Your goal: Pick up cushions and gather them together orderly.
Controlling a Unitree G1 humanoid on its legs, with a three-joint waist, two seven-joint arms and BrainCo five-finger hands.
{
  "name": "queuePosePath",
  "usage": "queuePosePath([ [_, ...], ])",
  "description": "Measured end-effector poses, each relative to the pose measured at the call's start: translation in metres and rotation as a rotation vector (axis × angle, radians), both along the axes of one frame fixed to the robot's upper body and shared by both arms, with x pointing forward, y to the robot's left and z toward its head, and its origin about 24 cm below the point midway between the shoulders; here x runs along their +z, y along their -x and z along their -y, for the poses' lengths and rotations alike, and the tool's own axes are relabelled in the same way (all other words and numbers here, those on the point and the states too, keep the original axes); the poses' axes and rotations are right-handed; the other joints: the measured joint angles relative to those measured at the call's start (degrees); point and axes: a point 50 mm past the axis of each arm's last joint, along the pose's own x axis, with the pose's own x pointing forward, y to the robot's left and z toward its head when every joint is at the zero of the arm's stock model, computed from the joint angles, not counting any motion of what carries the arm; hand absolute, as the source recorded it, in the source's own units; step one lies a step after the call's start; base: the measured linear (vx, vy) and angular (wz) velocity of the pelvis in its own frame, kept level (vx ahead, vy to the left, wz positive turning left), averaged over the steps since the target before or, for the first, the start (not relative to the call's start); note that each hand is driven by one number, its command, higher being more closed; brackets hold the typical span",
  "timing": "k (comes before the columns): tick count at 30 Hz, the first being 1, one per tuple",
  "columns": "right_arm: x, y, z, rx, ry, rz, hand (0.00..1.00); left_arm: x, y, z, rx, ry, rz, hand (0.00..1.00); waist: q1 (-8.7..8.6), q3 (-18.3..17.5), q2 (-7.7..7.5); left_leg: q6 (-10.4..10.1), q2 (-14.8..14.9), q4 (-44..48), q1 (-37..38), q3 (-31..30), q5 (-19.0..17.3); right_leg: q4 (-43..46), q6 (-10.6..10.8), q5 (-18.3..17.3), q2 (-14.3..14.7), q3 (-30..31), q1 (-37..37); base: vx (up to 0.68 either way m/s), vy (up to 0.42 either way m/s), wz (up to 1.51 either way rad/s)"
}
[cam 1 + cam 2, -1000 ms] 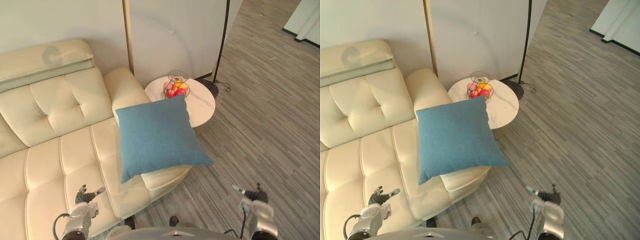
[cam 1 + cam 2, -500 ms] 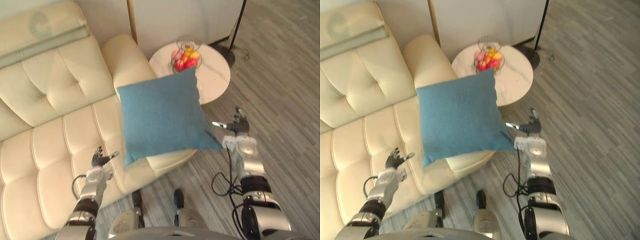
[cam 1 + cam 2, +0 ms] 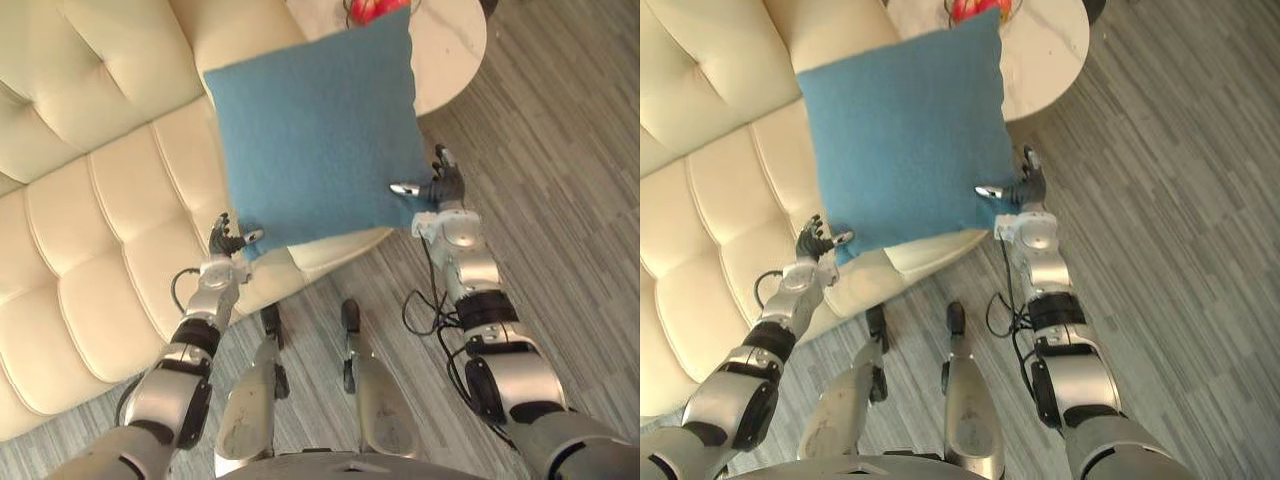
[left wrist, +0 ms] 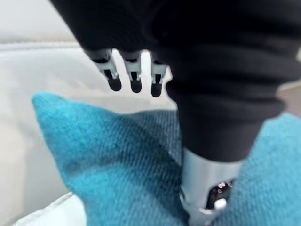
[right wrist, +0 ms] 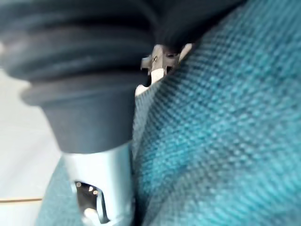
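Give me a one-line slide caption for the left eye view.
Open left hand and right hand flank the lower corners of a blue cushion on a cream sofa.

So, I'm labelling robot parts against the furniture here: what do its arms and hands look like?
The left arm and right arm are silver-grey jointed segments with dark bands at the joints. The left hand and right hand have slim silver fingers with dark tips and a separate thumb. A dark ribbed cover wraps each wrist and hand back.
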Motion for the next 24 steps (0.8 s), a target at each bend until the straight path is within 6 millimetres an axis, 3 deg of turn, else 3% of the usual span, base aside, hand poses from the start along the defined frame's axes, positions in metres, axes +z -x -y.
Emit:
queuePosePath([
  [2, 0.007, -0.005, -0.013, 0.031, 0.023, 0.009, 0.00, 0.012, -0.007, 0.007, -0.024, -0.015, 0.033, 0.00, 0.22, 0.24, -0.17, -0.29, 0.18, -0.01, -1.30, 0.68, 0.28, 0.09, -0.25, 0.46, 0.14, 0.56, -1.64, -0.06, -0.032, -0.13],
  [3, 0.009, -0.005, -0.017, 0.041, 0.027, 0.013, 1.00, 0.015, -0.008, 0.009, -0.032, -0.020, 0.041, 0.00, 0.27, 0.54, -0.17, -0.37, 0.22, -0.01, -1.39, 0.73, 0.35, 0.11, -0.21, 0.58, 0.17, 0.61, -1.77, -0.05, -0.023, -0.09],
  [4, 0.014, -0.007, -0.025, 0.065, 0.043, 0.025, 1.00, 0.024, -0.013, 0.013, -0.045, -0.030, 0.065, 1.00, 0.41, 1.24, -0.29, -0.46, 0.32, -0.02, -1.60, 0.99, 0.41, 0.50, -0.17, 0.65, 0.23, 0.80, -2.29, -0.04, -0.018, -0.06],
  [18, 0.049, 0.001, -0.040, 0.136, 0.061, 0.171, 1.00, 0.071, -0.026, 0.017, -0.042, -0.017, 0.216, 1.00, 1.02, 1.24, -0.30, -1.30, 1.36, -0.01, -4.53, 2.18, 1.01, 1.84, -0.39, 0.80, 0.56, -0.38, -5.37, -0.01, -0.023, 0.02],
  [23, 0.037, 0.009, -0.038, 0.145, 0.048, 0.169, 1.00, 0.081, -0.025, 0.021, -0.044, -0.005, 0.260, 1.00, 1.40, 1.24, -0.30, -1.58, 1.48, 0.00, -3.68, 1.24, 1.21, 3.06, -0.55, -0.34, 0.55, -1.53, -4.46, 0.01, -0.016, 0.14],
  [24, 0.023, 0.012, -0.035, 0.138, 0.041, 0.133, 1.00, 0.085, -0.025, 0.022, -0.052, -0.008, 0.276, 1.00, 1.53, 1.24, -0.30, -1.61, 1.51, 0.01, -2.57, 0.39, 1.22, 3.80, -0.71, -1.28, 0.55, -2.32, -3.25, 0.02, -0.023, 0.24],
])
